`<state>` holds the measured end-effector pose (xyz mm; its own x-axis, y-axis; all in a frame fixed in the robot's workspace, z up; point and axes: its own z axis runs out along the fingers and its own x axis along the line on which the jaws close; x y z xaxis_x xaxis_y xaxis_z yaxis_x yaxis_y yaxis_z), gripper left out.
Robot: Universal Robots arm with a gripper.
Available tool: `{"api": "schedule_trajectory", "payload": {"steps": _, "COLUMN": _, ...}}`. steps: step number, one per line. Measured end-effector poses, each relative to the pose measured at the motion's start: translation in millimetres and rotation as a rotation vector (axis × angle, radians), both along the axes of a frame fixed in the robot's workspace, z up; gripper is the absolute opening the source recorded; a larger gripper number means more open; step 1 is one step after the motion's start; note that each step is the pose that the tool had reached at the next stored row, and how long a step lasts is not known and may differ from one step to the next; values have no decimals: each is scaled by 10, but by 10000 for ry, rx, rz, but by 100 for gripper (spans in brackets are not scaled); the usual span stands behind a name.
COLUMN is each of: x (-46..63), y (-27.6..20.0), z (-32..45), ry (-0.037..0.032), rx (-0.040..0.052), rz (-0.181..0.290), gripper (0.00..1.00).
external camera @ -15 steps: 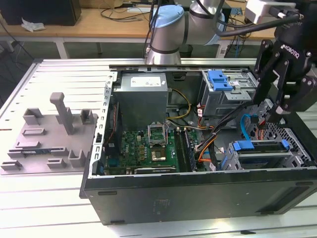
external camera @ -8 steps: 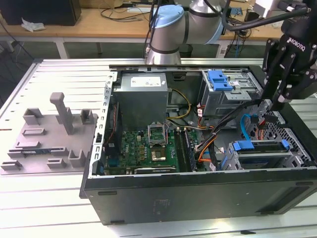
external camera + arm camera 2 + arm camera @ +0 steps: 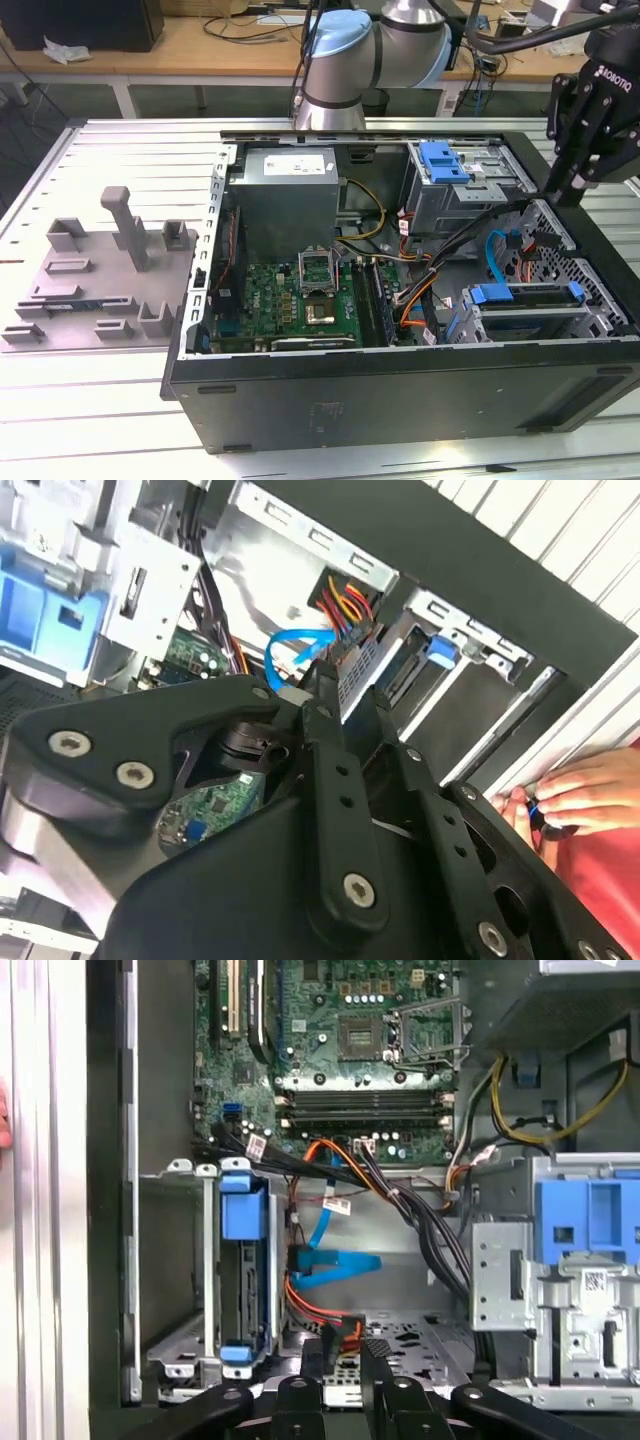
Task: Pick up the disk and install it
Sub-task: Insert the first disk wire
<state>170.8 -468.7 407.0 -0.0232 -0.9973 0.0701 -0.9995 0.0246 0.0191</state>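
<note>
Black matte fingers (image 3: 312,1370), 2 in number, on hinged links studded with round bolts: closest item in both wrist views. Tips drawn together, something most likely pinched between them. In the exterior view they hang over the drive end of the case (image 3: 400,400), a black rectangular sheet-metal tower lying open on its side.

Wire bundle (image 3: 320,1310): thin orange and red strands ending in a dark plug, just ahead of the fingertips.

Data cable (image 3: 335,1265): flat, glossy, blue, looped, a little beyond that bundle.

Disk (image 3: 247,1280): flat slab seen edge-on, framed by a blue plastic carrier with tabs at both ends. It is seated in a perforated bare-metal cage, ahead of the fingertips and off to one side, apart from them. In the exterior view it lies below the fingertips.

Latch piece (image 3: 445,160): blue moulded plastic on the upper metal bay, on the other side of the fingers from the disk.

Motherboard (image 3: 350,1040): green, densely studded, with a square socket, far beyond the fingertips.

Power supply (image 3: 290,195): plain grey box, farther than the motherboard.

Bench (image 3: 100,400): ribbed aluminium slats, carrying the case and a grey moulded fixture (image 3: 100,270).

Hand (image 3: 570,795): a person's, at the case's outer edge, behind the fingers.
</note>
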Motion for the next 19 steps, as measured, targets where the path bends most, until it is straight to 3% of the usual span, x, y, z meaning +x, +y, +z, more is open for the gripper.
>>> {"api": "schedule_trajectory", "payload": {"steps": 5, "x": 58, "y": 18, "z": -8, "ry": -1, "rx": 0, "rz": -404, "gripper": 29}}
{"api": "schedule_trajectory", "payload": {"steps": 7, "x": 59, "y": 19, "z": -16, "ry": 0, "rx": 1, "rz": -745, "gripper": 29}}
{"api": "schedule_trajectory", "payload": {"steps": 11, "x": 61, "y": 19, "z": -41, "ry": 0, "rx": 0, "rz": -1858, "gripper": 29}}
{"api": "schedule_trajectory", "payload": {"steps": 15, "x": 71, "y": 24, "z": -59, "ry": -14, "rx": -144, "rz": -2122, "gripper": 29}}
{"api": "schedule_trajectory", "payload": {"steps": 16, "x": 73, "y": 27, "z": -63, "ry": -19, "rx": -195, "rz": -2150, "gripper": 29}}
{"api": "schedule_trajectory", "payload": {"steps": 18, "x": 79, "y": 51, "z": -83, "ry": -51, "rx": -492, "rz": -2217, "gripper": 29}}
{"api": "schedule_trajectory", "payload": {"steps": 19, "x": 101, "y": 189, "z": -124, "ry": -76, "rx": -796, "rz": -2457, "gripper": 29}}
